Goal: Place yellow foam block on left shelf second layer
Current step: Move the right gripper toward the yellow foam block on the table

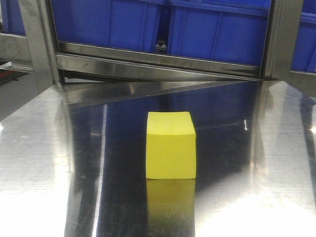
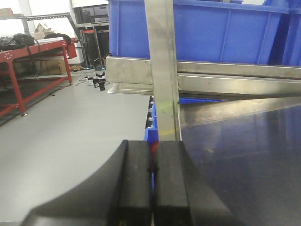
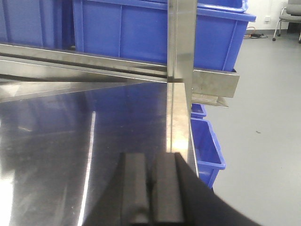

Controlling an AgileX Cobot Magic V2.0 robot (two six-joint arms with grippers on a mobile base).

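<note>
The yellow foam block (image 1: pixel 171 145) stands upright in the middle of a shiny steel surface (image 1: pixel 44 148) in the front view, with its reflection below it. No gripper shows in that view. In the left wrist view my left gripper (image 2: pixel 153 157) is shut with nothing in it, hovering by the surface's left edge near a steel upright (image 2: pixel 163 70). My right gripper (image 3: pixel 150 165) is shut too and holds nothing, at the surface's right edge beside another steel upright (image 3: pixel 181 42). Neither wrist view shows the block.
Blue plastic bins (image 1: pixel 207 29) fill the shelf level above a steel rail (image 1: pixel 158 61) behind the block. Another blue bin (image 3: pixel 207 146) sits below the right edge. A red-framed workbench (image 2: pixel 28 61) stands across the grey floor to the left.
</note>
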